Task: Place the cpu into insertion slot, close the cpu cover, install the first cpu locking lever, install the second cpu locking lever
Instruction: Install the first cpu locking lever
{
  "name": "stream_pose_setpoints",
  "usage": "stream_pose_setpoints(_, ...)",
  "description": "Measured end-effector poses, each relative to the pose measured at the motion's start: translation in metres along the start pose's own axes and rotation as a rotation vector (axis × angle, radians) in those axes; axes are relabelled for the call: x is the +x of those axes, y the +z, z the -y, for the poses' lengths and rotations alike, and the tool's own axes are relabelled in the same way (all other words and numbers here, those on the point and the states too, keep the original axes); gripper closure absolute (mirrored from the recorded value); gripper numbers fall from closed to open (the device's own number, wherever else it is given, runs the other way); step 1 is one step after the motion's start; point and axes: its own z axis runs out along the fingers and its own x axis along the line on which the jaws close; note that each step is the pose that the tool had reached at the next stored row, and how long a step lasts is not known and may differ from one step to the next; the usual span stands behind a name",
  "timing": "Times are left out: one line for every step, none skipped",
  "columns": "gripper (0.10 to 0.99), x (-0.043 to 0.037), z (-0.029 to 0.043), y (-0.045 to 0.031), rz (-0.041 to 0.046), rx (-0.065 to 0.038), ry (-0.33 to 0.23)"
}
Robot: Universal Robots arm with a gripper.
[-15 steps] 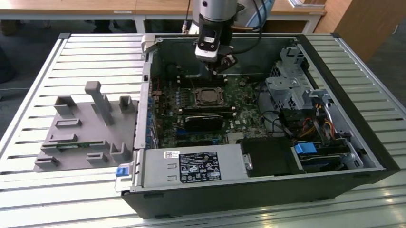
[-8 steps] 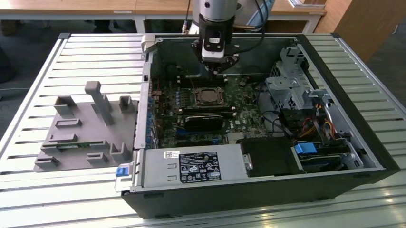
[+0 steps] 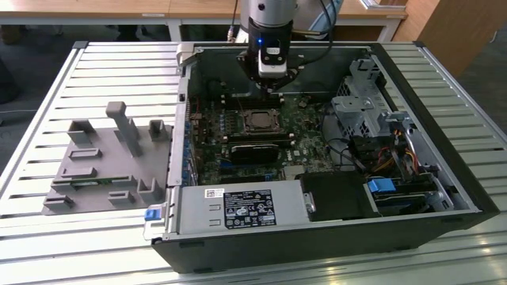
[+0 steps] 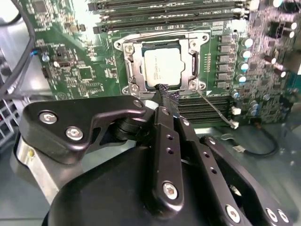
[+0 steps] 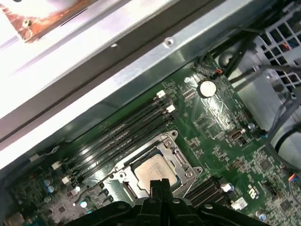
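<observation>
Second wrist view: dull silver square cpu (image 4: 162, 66) seated, thin silver cpu cover (image 4: 135, 70) framing it; my black pincer (image 4: 163, 95) has its tips together, empty, narrowed for prodding, I judge.

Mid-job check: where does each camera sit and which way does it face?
Exterior view: off the arm, high, looking down into the open case; gripper shows.
First wrist view: on the arm, facing the memory slots; gripper tip shows.
Second wrist view: on the arm, looking along the gripper.
The cpu shows in both wrist views.

Exterior view down onto the open case (image 3: 317, 244); both wrist views close over the cpu (image 4: 162, 68)
</observation>
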Motion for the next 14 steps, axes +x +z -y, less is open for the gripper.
stream_pose_setpoints(0.980,0.0000,0.0000,0.0000,-0.0005,0.000,-0.017)
stream_pose_setpoints(0.980,0.0000,0.0000,0.0000,-0.0010,-0.001,-0.033)
stream_pose_setpoints(0.980,0.0000,0.0000,0.0000,-0.0015,-0.001,-0.049)
stream_pose_setpoints(0.980,0.0000,0.0000,0.0000,-0.0020,-0.001,-0.066)
stream_pose_setpoints(0.980,0.0000,0.0000,0.0000,-0.0025,-0.002,-0.083)
stream_pose_setpoints(0.980,0.0000,0.0000,0.0000,-0.0029,-0.002,-0.096)
stream_pose_setpoints(0.980,0.0000,0.0000,0.0000,-0.0032,-0.002,-0.106)
stream_pose_setpoints(0.980,0.0000,0.0000,0.0000,-0.0036,-0.003,-0.116)
stream_pose_setpoints(0.980,0.0000,0.0000,0.0000,-0.0039,-0.003,-0.127)
stream_pose_setpoints(0.980,0.0000,0.0000,0.0000,-0.0043,-0.003,-0.139)
stream_pose_setpoints(0.980,0.0000,0.0000,0.0000,-0.0048,-0.003,-0.155)
stream_pose_setpoints(0.980,0.0000,0.0000,0.0000,-0.0053,-0.004,-0.170)
stream_pose_setpoints(0.980,0.0000,0.0000,0.0000,-0.0057,-0.004,-0.185)
stream_pose_setpoints(0.980,0.0000,0.0000,0.0000,-0.0062,-0.005,-0.200)
